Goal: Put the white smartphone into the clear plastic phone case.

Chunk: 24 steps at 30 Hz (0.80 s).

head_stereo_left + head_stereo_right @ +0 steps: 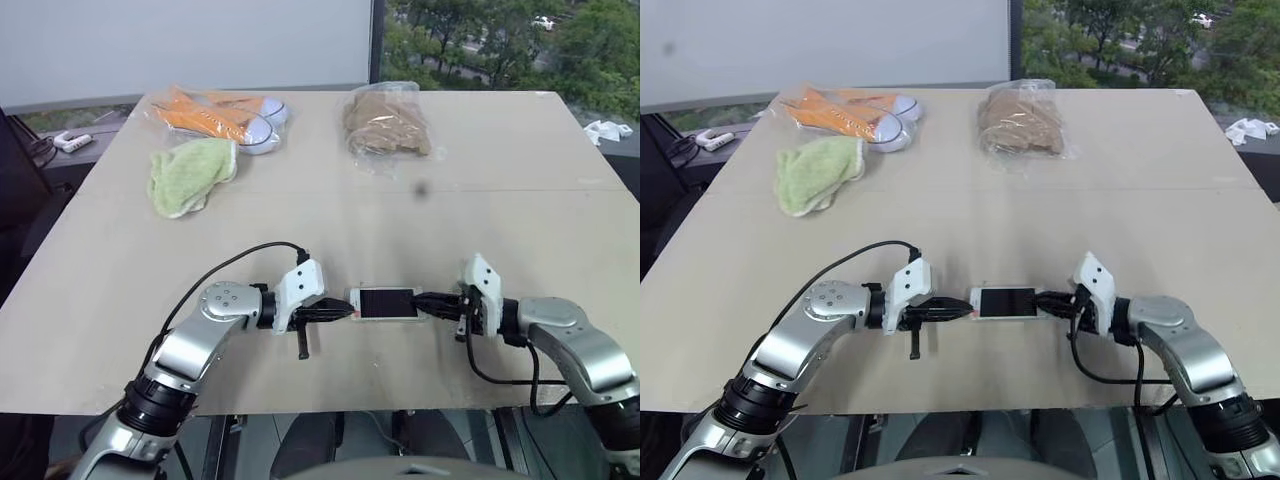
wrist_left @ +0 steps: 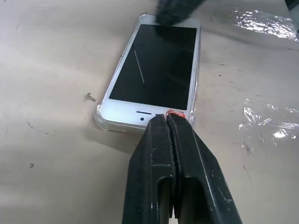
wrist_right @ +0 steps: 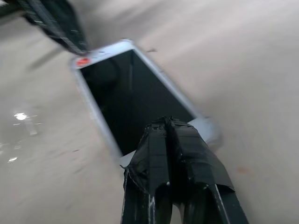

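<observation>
- Left eye view: both silver-grey arms reach in from the near edge of the pale rectangular wooden table (image 1: 330,215), elbows out, forearms bent inward so the two grippers face each other across the white smartphone with the black screen (image 1: 386,303).
- That phone lies flat, screen up, near the table's front edge, long axis running left to right between the grippers.
- Left wrist view: the phone sits inside the thin clear plastic phone case (image 2: 103,119), whose transparent rim shows around the near end and corners.
- Left gripper (image 1: 345,312): its two black fingers are pressed together with no gap, tips at the phone's left end, at the edge by a small red mark; it holds nothing between them.
- Right gripper (image 1: 425,305): fingers likewise closed tight, tilted slightly down, tips over the phone's right end; whether they press on it I cannot tell.
- A black cable loops over the left forearm; another hangs below the right wrist.
- At the far side lie a light green cloth (image 1: 190,174), orange-and-white sneakers in a clear bag (image 1: 222,117) and a brown item in clear plastic (image 1: 385,124), all well apart from the phone.
</observation>
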{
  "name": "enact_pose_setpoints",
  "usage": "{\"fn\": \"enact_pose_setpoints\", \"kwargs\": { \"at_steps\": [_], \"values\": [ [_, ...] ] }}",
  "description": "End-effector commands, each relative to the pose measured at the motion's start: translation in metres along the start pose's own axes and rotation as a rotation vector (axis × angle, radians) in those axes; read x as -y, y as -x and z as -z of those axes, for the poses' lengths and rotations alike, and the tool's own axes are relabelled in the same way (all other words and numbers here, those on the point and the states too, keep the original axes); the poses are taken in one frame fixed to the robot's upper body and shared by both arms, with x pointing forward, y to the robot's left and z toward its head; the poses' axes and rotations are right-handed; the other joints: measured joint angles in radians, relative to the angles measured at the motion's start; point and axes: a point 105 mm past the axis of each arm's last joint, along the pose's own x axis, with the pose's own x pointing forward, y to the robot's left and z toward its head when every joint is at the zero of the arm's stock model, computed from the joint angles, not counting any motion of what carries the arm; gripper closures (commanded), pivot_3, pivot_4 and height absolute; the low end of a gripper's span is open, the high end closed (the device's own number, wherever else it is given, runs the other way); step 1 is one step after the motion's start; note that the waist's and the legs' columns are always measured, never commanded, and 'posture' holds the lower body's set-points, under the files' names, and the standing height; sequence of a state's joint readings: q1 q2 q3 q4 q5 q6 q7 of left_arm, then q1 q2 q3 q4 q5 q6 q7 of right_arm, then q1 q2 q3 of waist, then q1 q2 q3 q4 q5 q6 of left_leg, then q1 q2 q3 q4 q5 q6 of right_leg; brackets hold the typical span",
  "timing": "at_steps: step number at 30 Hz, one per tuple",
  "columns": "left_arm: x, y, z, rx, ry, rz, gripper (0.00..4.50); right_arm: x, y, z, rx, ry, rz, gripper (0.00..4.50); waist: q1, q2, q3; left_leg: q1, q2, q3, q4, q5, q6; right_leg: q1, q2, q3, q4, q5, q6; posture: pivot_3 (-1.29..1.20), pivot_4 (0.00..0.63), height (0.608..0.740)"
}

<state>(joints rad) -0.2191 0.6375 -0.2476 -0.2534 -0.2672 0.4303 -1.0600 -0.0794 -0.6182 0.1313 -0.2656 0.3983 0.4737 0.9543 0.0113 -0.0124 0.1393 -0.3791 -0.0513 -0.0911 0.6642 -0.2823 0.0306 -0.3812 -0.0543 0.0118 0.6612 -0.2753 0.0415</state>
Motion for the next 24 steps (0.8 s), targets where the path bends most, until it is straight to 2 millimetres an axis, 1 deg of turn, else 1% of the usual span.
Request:
{"fn": "enact_pose_setpoints", "kwargs": {
  "at_steps": [1, 10, 16, 22, 24],
  "values": [
    [-0.001, -0.001, -0.007, 0.021, -0.028, 0.007, 4.50, -0.011, 0.001, 0.001, 0.026, 0.000, -0.062, 4.46, -0.001, 0.001, 0.000, 0.000, 0.000, 0.000, 0.000, 0.000, 0.000, 0.000, 0.000, 0.000, 0.000, 0.000, 0.000, 0.00, 0.150, 0.740],
    [-0.001, -0.002, -0.007, 0.022, -0.028, 0.007, 4.50, -0.003, 0.007, 0.036, -0.151, 0.061, -0.034, 4.46, 0.002, 0.001, 0.001, 0.000, 0.000, 0.000, 0.000, 0.000, 0.000, 0.000, 0.000, 0.000, 0.000, 0.000, 0.000, 0.00, 0.150, 0.740],
    [0.001, -0.001, -0.006, 0.020, -0.026, 0.010, 4.50, -0.002, 0.008, 0.041, -0.187, 0.041, -0.026, 4.46, 0.003, 0.001, 0.001, 0.000, 0.000, 0.000, 0.000, 0.000, 0.000, 0.001, 0.000, 0.000, 0.000, 0.000, 0.000, 0.00, 0.150, 0.740],
    [0.002, 0.000, -0.006, 0.017, -0.027, 0.013, 4.50, -0.002, 0.013, 0.056, -0.301, -0.044, -0.004, 4.46, 0.004, 0.001, 0.000, 0.000, 0.000, 0.000, 0.000, 0.000, 0.000, 0.001, 0.000, -0.001, -0.001, 0.000, 0.000, 0.00, 0.150, 0.740],
    [0.001, 0.000, -0.006, 0.017, -0.030, 0.012, 4.50, -0.002, 0.011, 0.052, -0.280, -0.033, -0.010, 4.46, 0.005, 0.000, 0.000, 0.000, 0.000, -0.001, 0.000, 0.000, 0.000, 0.002, 0.000, -0.001, -0.001, 0.000, 0.000, 0.00, 0.150, 0.740]
  ]
}}
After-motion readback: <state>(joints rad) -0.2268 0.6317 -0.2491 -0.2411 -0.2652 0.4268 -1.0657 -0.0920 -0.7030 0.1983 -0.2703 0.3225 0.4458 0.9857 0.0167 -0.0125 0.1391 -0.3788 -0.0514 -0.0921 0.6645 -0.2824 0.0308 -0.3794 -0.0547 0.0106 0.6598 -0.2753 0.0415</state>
